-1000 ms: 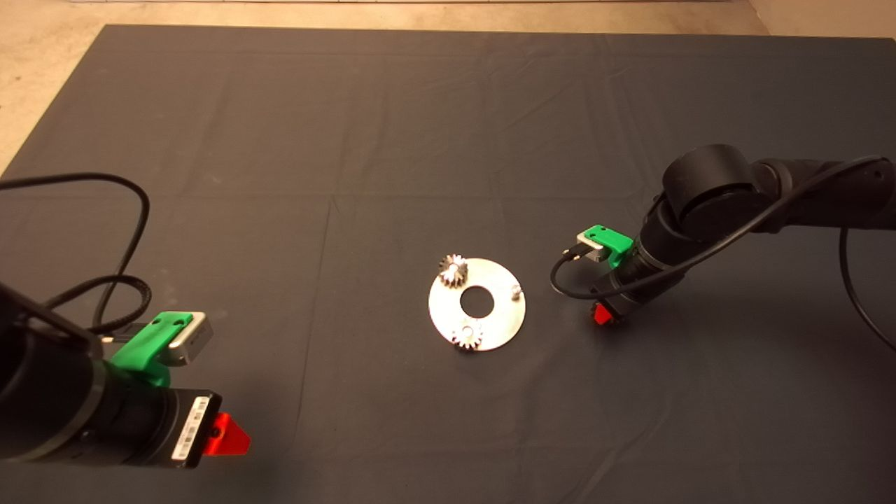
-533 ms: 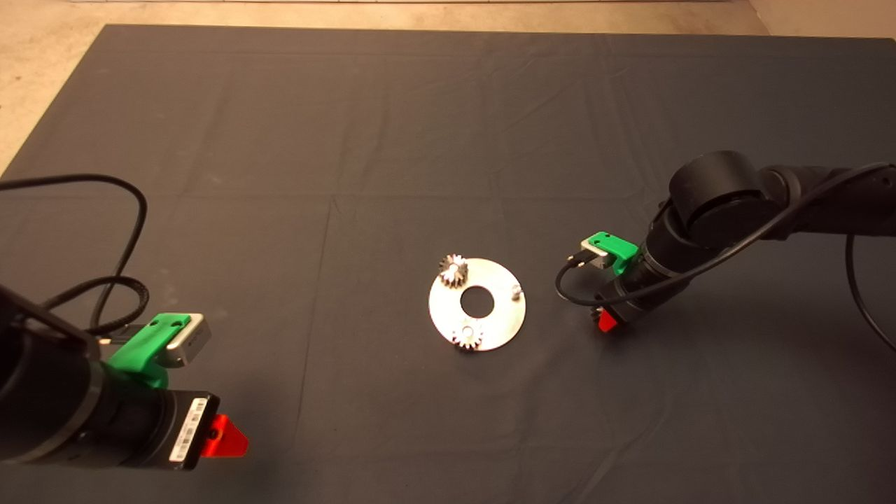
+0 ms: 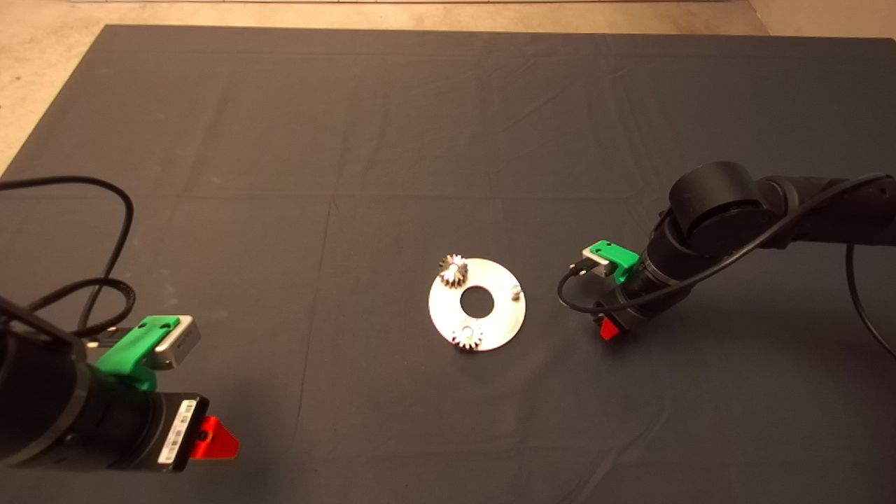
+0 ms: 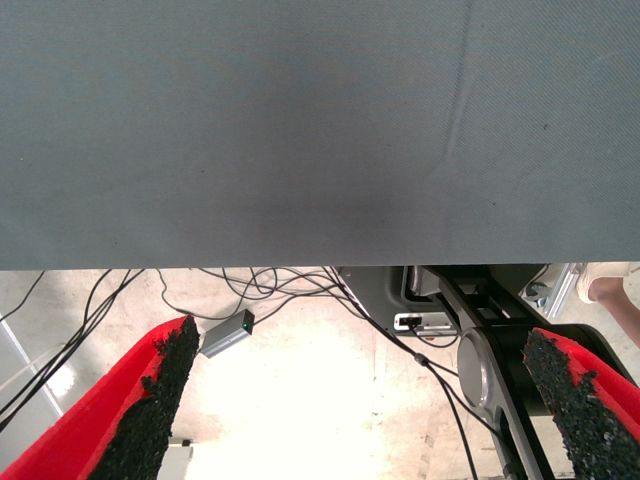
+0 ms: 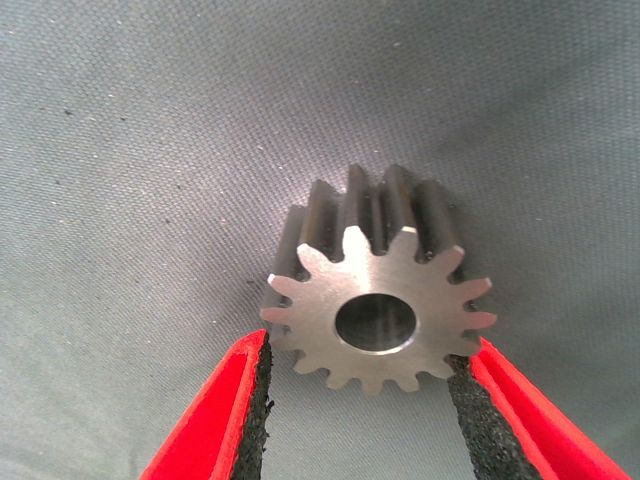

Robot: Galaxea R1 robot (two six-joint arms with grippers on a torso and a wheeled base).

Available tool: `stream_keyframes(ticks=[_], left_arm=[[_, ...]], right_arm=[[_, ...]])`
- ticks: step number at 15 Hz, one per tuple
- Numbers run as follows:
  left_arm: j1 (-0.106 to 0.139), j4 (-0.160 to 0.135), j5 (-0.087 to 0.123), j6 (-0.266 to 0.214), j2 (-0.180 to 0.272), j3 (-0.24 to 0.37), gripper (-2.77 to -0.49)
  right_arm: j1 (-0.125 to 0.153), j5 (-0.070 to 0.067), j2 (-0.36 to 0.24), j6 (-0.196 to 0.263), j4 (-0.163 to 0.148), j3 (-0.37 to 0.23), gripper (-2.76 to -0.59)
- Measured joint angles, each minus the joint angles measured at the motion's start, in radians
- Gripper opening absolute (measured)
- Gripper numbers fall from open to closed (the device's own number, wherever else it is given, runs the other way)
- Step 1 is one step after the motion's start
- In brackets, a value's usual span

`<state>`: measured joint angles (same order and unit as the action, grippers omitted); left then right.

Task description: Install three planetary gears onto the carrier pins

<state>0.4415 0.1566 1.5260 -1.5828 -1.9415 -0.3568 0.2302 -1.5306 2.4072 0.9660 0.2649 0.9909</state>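
The third planetary gear point(image 5: 378, 288) is held just over the mat point(image 3: 392, 126), its teeth gripped between the right gripper point(image 5: 362, 400) pads, at three o'clock from the disc point(image 3: 505, 323). Two gears point(image 3: 453, 269) already sit on pins at eleven and six o'clock; the three o'clock pin point(image 3: 516, 289) is bare. The left gripper point(image 3: 210, 438) waits at the mat's lower left, fingers wide.

Robot lab or test bench, counter point(image 3: 42, 84) under a dark mat point(image 3: 420, 126), bare pale floor point(image 4: 300, 400) beyond its edge, loose cables point(image 4: 290, 285) trailing there, a small adapter box point(image 4: 226, 333)
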Motion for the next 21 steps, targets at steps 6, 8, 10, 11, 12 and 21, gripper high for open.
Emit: stream_keyframes(ticks=[6,8,10,11,12,21], left_arm=[[0.000,-0.008,0.000,0.003,0.006,0.001,-0.93],[0.000,-0.009,0.000,0.003,0.008,0.001,-0.93],[0.000,-0.011,0.000,0.003,0.008,0.001,-0.93],[0.000,-0.011,0.000,0.003,0.008,0.001,-0.93],[0.000,-0.011,0.000,0.004,0.008,0.001,-0.93],[0.000,-0.012,0.000,0.007,0.008,0.001,-0.93]], right_arm=[[0.000,0.000,0.001,0.000,0.004,0.000,-2.13],[0.000,0.001,0.003,0.000,0.005,0.000,-2.13],[0.000,0.000,0.003,0.000,0.008,-0.001,-2.13],[0.000,0.001,0.004,0.000,0.009,-0.001,-2.13],[0.000,0.001,0.004,-0.001,0.011,-0.001,-2.13],[0.001,0.002,0.009,-0.041,0.069,-0.005,-2.20]])
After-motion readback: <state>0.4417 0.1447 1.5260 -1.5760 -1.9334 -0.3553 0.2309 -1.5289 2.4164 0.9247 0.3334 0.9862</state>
